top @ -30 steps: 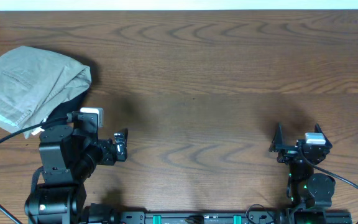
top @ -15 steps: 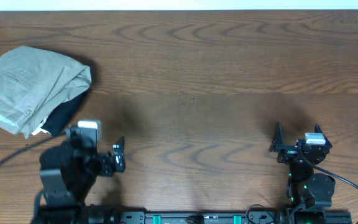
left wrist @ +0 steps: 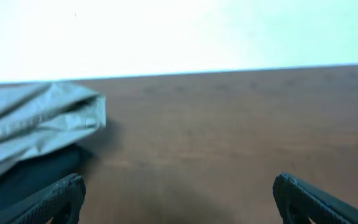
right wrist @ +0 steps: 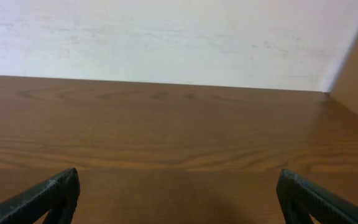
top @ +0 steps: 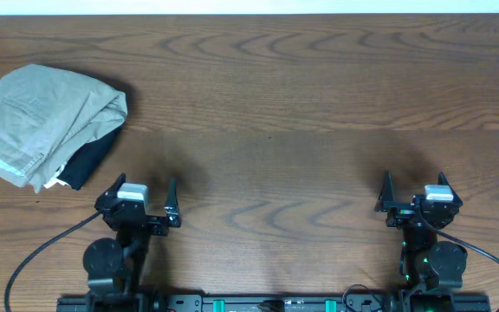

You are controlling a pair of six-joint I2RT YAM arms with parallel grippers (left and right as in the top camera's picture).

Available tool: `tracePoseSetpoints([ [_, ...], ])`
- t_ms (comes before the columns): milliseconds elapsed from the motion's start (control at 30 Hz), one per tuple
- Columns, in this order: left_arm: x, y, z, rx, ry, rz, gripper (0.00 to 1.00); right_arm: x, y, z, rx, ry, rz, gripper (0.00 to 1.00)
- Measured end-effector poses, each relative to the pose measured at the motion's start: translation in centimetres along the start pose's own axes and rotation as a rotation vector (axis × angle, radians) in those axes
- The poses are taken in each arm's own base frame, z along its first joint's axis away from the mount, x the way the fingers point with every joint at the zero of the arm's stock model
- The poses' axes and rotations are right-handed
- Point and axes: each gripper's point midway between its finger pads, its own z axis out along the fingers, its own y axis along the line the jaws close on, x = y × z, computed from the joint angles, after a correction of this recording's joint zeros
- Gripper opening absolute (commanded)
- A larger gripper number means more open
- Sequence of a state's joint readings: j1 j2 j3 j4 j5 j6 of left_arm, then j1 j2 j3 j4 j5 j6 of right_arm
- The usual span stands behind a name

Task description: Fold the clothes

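The khaki clothes (top: 46, 121) lie folded in a wrinkled bundle at the far left of the wooden table, on top of a dark garment (top: 89, 160). In the left wrist view the clothes (left wrist: 30, 124) show at the left edge. My left gripper (top: 139, 192) is open and empty near the front edge, to the right of and nearer than the bundle, not touching it. Its fingers frame bare wood (left wrist: 179, 196). My right gripper (top: 414, 192) is open and empty at the front right (right wrist: 179, 193).
The dark garment under the clothes shows in the left wrist view (left wrist: 27, 174). A white wall runs behind the table's far edge (right wrist: 166, 81). Both arm bases sit at the front edge (top: 275, 303).
My left arm has drawn back and swung from pointing right to pointing straight ahead, staying raised at the front edge. The clothes and my right arm have not moved.
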State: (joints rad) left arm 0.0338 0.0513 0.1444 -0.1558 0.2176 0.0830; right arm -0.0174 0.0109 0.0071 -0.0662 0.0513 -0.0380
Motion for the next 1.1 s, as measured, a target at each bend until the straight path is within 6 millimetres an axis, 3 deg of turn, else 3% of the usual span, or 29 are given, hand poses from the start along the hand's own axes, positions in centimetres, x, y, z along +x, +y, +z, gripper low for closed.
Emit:
tracePoseSetpoints([
  [333, 1.8, 1.5, 1.0, -0.081, -0.048, 0.01, 0.98, 0.0, 0.0, 0.0, 0.0, -0.001, 0.0, 0.99],
  [1100, 1.8, 1.6, 0.9, -0.09, -0.047, 0.01, 0.98, 0.0, 0.0, 0.0, 0.0, 0.0, 0.0, 0.99],
])
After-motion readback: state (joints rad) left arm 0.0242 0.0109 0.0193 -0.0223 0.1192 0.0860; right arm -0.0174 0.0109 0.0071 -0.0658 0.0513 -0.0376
